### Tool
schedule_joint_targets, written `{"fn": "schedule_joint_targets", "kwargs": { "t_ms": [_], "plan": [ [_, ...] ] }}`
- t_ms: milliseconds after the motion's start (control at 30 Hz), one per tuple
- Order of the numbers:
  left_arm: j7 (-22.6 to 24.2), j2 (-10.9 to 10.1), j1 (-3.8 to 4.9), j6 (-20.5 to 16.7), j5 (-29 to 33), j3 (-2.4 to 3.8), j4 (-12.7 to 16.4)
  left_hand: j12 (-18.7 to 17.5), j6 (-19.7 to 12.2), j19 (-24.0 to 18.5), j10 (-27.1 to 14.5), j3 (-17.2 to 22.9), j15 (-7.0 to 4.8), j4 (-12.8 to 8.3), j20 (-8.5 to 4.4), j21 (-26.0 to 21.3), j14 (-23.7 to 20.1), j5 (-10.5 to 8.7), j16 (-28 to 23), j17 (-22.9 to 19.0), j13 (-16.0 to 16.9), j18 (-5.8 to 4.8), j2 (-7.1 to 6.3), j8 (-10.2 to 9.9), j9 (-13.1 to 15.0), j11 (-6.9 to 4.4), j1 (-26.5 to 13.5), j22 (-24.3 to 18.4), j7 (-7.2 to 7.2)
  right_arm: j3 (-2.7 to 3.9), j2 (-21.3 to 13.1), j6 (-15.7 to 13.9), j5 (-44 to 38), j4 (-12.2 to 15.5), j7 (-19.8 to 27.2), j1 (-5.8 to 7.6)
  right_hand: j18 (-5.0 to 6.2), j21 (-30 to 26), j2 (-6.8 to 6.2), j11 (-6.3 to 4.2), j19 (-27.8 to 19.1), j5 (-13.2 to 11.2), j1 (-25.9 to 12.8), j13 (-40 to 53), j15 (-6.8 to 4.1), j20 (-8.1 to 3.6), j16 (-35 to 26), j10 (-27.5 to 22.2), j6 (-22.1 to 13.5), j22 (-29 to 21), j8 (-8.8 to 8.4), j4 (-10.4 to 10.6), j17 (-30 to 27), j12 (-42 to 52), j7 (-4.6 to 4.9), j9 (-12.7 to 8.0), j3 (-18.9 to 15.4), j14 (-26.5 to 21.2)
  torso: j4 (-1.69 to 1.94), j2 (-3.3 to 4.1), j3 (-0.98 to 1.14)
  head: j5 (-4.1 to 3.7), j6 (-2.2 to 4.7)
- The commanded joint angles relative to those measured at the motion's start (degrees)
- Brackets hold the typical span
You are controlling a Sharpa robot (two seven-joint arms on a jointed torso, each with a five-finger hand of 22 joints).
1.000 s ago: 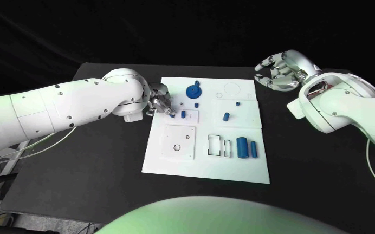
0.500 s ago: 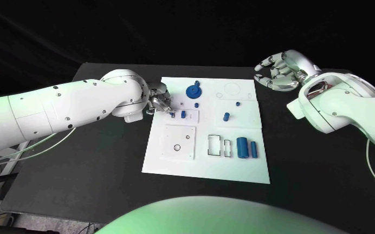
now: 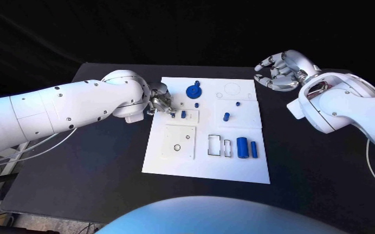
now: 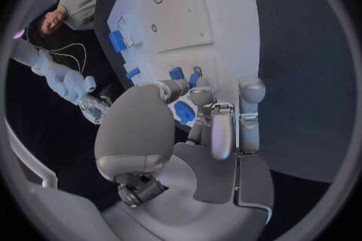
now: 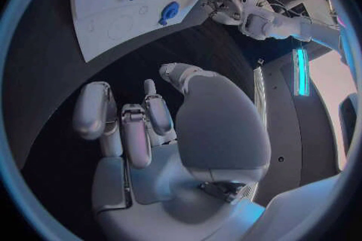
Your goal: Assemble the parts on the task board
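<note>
My left hand (image 3: pixel 160 104) is at the left edge of the task board (image 3: pixel 205 164), fingers drawn together over the small blue pegs (image 3: pixel 183 114) on the raised white plate at the board's left side. Whether my fingertips have closed on a peg I cannot tell: my own fingers cover the contact. To do this step well, I would go slowly, keep the peg upright over its hole and press straight down, not sideways. My right hand (image 3: pixel 279 72) hangs off the board's far right corner, fingers curled loosely apart around nothing. The blue disc (image 3: pixel 193 91) lies just far of my left hand; two blue cylinders (image 3: pixel 243 147) rest near the board's right edge. The board's small holes are hard to make out.
</note>
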Motion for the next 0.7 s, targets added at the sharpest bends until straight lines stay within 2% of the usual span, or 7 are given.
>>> {"fn": "schedule_joint_targets", "kwargs": {
  "t_ms": [33,300,533,700],
  "plan": [
    [0.28,0.15,-0.08,1.16,-0.32,0.04,0.03,0.02,0.90,0.29,0.34,11.90,-0.46,-11.52,0.08,0.31,5.21,0.29,0.32,11.92,-0.06,-0.44,0.10,0.21,0.07,0.17,-0.67,0.09,-0.48,0.00,0.02,0.82,-0.59,0.02,0.03,-0.03,0.77,-0.33,-0.16,0.05,-0.40,0.36,-0.40,-0.05,-0.43,-0.07,-0.28,-0.28,-0.18,0.34,0.38,-0.25,12.36,-0.23,0.00,0.05,0.10,5.04,-0.01,0.03,-0.06,-0.10,0.01],
    [0.82,0.24,-0.24,0.79,-0.95,0.03,-0.14,-0.03,0.89,0.27,0.33,11.94,-0.46,-11.53,0.07,0.28,5.18,0.26,0.27,11.74,-0.13,-0.44,0.09,0.20,0.05,0.18,-0.72,0.07,-0.50,0.00,-0.01,1.12,-0.49,0.00,0.04,-0.03,0.76,-0.36,-0.12,0.04,-0.37,0.37,-0.63,0.03,-0.45,-0.08,-0.26,-0.21,-0.15,0.37,0.47,-0.34,12.41,-0.17,-0.02,0.12,0.18,5.06,0.12,0.09,-0.04,-0.21,0.01],
    [0.98,0.20,-0.57,1.02,-1.43,0.04,0.00,-0.06,0.89,0.25,0.31,11.97,-0.46,-11.55,0.07,0.24,5.16,0.23,0.25,11.68,-0.18,-0.43,0.08,0.19,0.04,0.18,-0.75,0.06,-0.50,0.00,-0.05,1.21,-0.45,0.00,-0.02,-0.03,0.76,-0.36,-0.12,0.04,-0.37,0.37,-0.63,0.03,-0.45,-0.08,-0.26,-0.21,-0.15,0.37,0.47,-0.34,12.41,-0.17,-0.02,0.12,0.18,5.06,-0.02,0.05,-0.05,-0.09,0.01],
    [0.95,0.03,-0.65,1.37,-1.51,0.04,0.22,-0.06,0.89,0.25,0.31,11.97,-0.46,-11.55,0.07,0.24,5.16,0.23,0.25,11.68,-0.18,-0.43,0.08,0.19,0.04,0.18,-0.75,0.06,-0.50,0.00,-0.09,1.27,-0.43,0.00,-0.05,-0.03,0.76,-0.36,-0.12,0.04,-0.37,0.37,-0.63,0.03,-0.45,-0.08,-0.26,-0.21,-0.15,0.37,0.47,-0.34,12.41,-0.17,-0.02,0.12,0.18,5.06,0.04,0.03,-0.01,-0.15,0.01]
  ]
}}
